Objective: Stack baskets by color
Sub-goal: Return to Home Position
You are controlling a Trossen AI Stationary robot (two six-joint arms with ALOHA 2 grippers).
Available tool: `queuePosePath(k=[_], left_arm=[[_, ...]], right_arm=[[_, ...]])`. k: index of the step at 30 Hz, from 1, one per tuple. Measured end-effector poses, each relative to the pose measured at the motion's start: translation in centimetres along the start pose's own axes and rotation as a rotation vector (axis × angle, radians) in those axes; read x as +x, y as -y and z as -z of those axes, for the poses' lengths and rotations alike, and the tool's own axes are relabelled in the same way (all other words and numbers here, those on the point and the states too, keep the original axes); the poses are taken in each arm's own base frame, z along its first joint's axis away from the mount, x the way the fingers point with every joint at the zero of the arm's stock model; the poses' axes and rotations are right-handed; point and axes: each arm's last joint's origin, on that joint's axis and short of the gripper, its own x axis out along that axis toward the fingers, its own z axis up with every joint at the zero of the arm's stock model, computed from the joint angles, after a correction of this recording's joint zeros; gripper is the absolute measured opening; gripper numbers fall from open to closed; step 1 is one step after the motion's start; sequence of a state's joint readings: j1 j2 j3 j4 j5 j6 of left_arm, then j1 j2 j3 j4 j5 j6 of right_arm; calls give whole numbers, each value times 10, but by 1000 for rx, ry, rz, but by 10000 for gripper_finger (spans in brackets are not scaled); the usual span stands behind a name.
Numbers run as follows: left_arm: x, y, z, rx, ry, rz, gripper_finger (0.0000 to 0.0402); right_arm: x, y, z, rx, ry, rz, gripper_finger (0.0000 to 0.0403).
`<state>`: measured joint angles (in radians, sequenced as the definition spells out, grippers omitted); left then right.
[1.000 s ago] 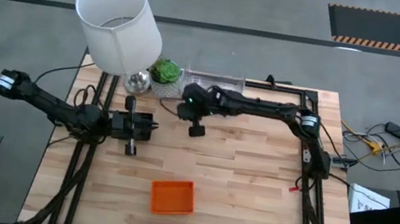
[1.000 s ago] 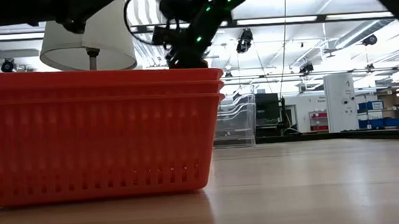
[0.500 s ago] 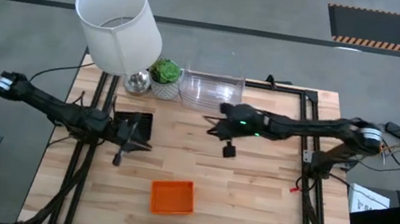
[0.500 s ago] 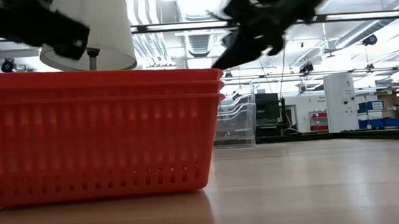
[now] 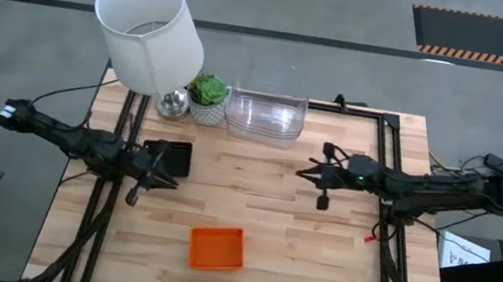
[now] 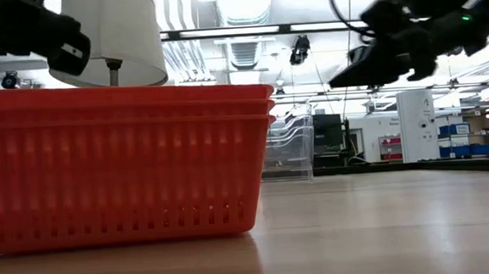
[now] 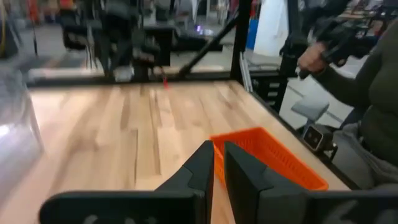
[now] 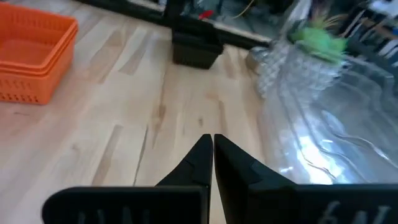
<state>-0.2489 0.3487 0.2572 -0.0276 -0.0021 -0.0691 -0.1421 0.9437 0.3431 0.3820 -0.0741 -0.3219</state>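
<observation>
A stack of red-orange baskets [image 5: 216, 247] rests on its base near the table's front middle and fills the left of the low view [image 6: 118, 162]. Black baskets [image 5: 181, 153] sit at the left, also seen in the right wrist view [image 8: 196, 48]. Clear baskets [image 5: 266, 115] stand at the far edge. My left gripper [image 5: 171, 181] hovers shut just in front of the black baskets, pointing right toward the orange stack [image 7: 267, 155]. My right gripper [image 5: 303, 173] is shut above bare wood right of centre, pointing left, holding nothing.
A white lampshade [image 5: 148, 28], a silver ball [image 5: 173, 101] and a small green plant [image 5: 207, 89] crowd the far left corner beside the clear baskets. A person [image 7: 373, 93] sits beyond the table's near side. Bare wood lies between the two grippers.
My right gripper has swept from beside the clear baskets toward the table's right edge, levelling out, still shut. My left gripper has drawn back toward the left and near edges, tipping up to nearly level and uncovering the black baskets. No basket has moved.
</observation>
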Motion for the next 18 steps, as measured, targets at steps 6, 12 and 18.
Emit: queuePosePath(k=[6,12,18], left_arm=[[-8,0,-4,87,63,2,19],[-12,0,3,109,84,2,19],[-14,-2,23,90,123,3,19]], right_arm=[[-27,-5,16,6,59,88,9],[-47,-10,25,-1,139,126,9],[-61,-13,33,-19,212,154,9]])
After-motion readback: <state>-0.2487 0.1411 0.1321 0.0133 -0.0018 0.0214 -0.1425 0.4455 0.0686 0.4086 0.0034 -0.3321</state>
